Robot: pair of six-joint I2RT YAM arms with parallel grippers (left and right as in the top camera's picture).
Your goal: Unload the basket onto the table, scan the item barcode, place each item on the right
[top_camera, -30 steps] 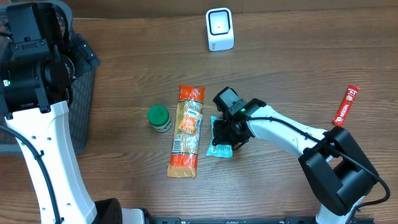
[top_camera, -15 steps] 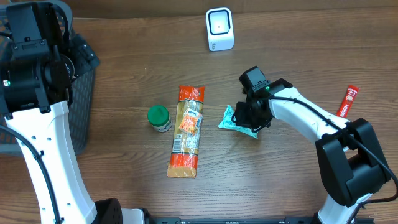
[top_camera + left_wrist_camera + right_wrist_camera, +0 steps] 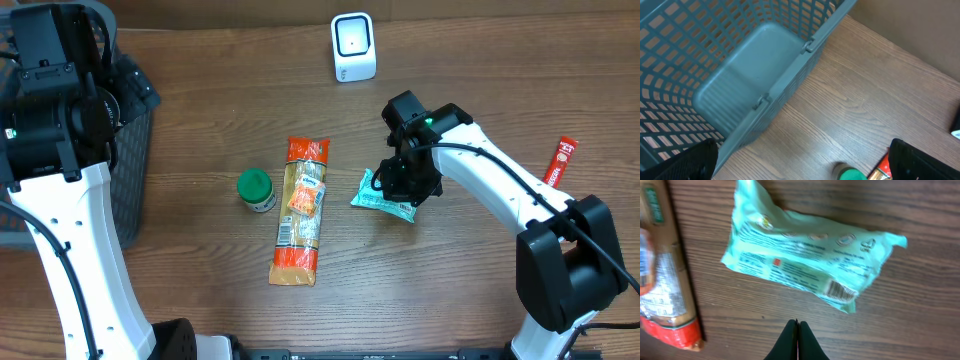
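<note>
The right arm is reaching out from the near side of the scanner (image 3: pixel 353 46), its wrist bending down over the table (image 3: pixel 200 90). The right gripper (image 3: pixel 797 326) is pointing straight down with its jaws clenched together on nothing, the tips showing just beside the packet (image 3: pixel 805 265) rather than around it. The packet is lying flat on the table, in front of the scanner and slightly to its right, with the printed side and barcode (image 3: pixel 840 289) facing up.

The left arm is standing far to the scanner's left, and the left gripper (image 3: pixel 802 162) is hanging released, jaws spread wide, above the edge of the basket (image 3: pixel 740 75). The basket's mesh walls and solid floor are showing in the left wrist view.

In front of the scanner and to its left, a long orange pack (image 3: pixel 301 212) and a green-lidded jar (image 3: pixel 256 189) are lying on the brown wood-grain top. A red stick (image 3: pixel 559 164) is sitting far to the scanner's right.
</note>
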